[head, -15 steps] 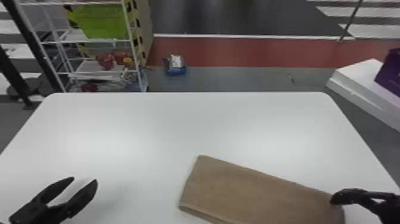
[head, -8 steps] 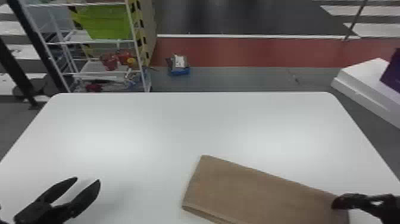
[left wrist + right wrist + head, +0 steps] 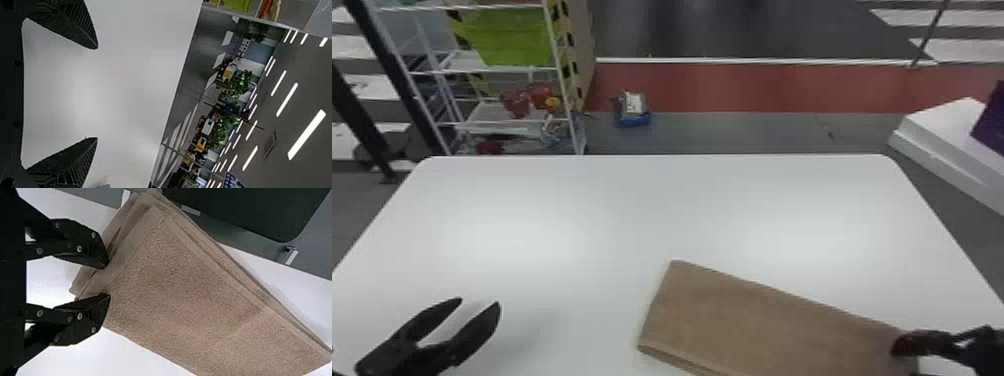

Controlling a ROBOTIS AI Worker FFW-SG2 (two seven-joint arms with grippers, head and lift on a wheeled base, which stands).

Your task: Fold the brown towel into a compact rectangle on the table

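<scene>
Right hand, its fingers closing, is at one end of the folded brown towel. The towel lies on the white counter, between that hand and the left hand, which is spread, well apart from it.

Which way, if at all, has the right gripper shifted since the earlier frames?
Yes: the right gripper has shifted slightly down the head view, away from the table's far edge.
</scene>
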